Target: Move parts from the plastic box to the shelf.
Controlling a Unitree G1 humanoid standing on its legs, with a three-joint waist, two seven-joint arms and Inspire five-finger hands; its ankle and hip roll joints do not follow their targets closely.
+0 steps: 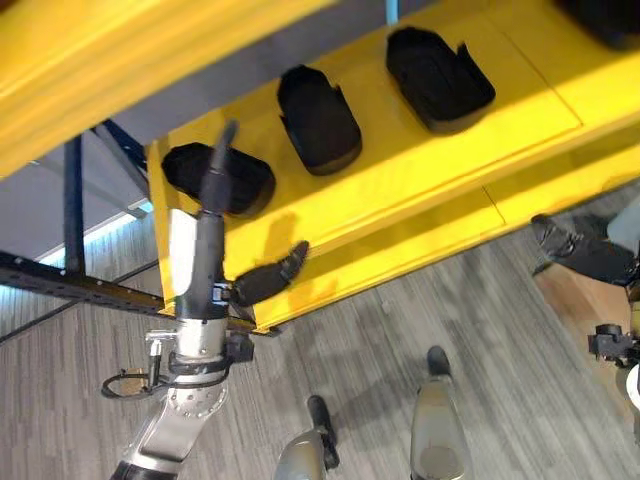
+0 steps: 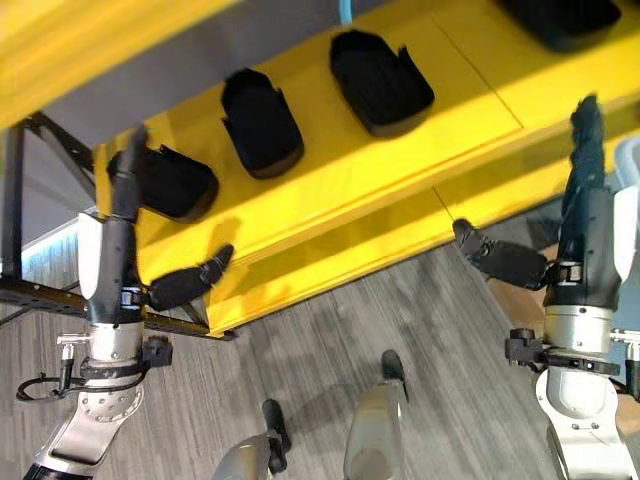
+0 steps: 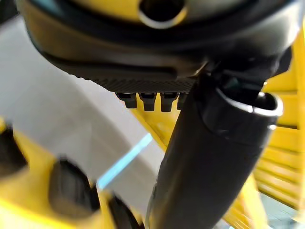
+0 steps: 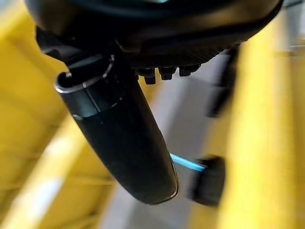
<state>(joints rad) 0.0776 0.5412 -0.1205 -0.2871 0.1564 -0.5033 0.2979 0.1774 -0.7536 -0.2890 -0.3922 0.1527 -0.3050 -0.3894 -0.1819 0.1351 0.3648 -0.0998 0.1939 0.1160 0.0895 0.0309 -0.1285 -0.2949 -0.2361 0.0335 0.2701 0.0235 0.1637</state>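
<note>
Three black moulded parts lie in a row on the yellow shelf point(image 1: 420, 170): a left part point(image 1: 240, 185), a middle part point(image 1: 318, 118) and a right part point(image 1: 438, 78). A further black part point(image 2: 570, 20) sits at the shelf's far right end. My left hand point(image 1: 205, 250) is raised in front of the shelf edge, open, fingers straight and reaching over the left part, thumb out sideways, holding nothing. My right hand point(image 2: 585, 230) stands upright by the shelf's right end, open and empty. The left wrist view shows blurred black parts point(image 3: 71, 191) past the thumb.
A yellow upper beam point(image 1: 100, 60) runs overhead at the left. A dark metal frame point(image 1: 70, 280) stands left of the shelf. A pale container edge point(image 2: 630, 165) shows at the far right. Grey wood-pattern floor point(image 1: 400, 320) lies below the shelf.
</note>
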